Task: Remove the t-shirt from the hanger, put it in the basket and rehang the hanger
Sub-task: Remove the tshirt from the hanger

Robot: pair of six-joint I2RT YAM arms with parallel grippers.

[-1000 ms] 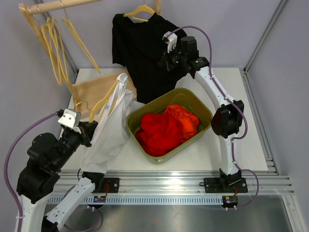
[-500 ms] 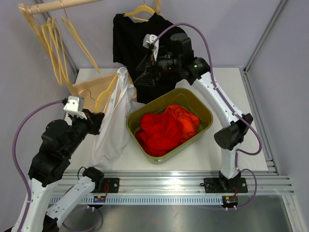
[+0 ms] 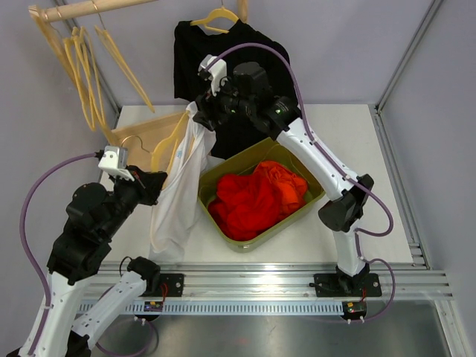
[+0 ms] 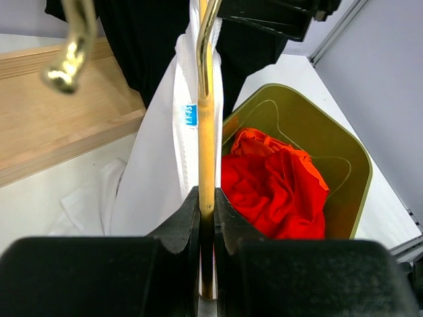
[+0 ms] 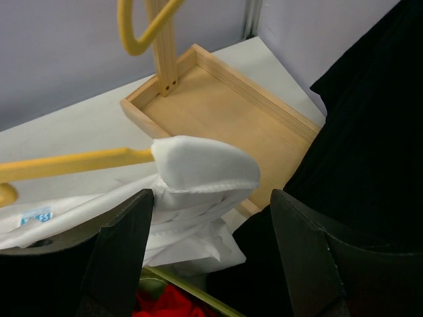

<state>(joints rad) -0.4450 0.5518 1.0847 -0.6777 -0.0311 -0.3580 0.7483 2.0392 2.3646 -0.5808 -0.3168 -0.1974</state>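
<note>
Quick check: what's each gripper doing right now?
Left gripper: closed on the hanger.
Right gripper: open, facing the white shirt.

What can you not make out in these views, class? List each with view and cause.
Left wrist view: the lower bar of the hanger is hidden between the fingers of the left hand; its hook runs off the top edge.
Left wrist view: the label print on the white t-shirt is too small.
Right wrist view: the t-shirt shoulder covers the hanger's tip.
</note>
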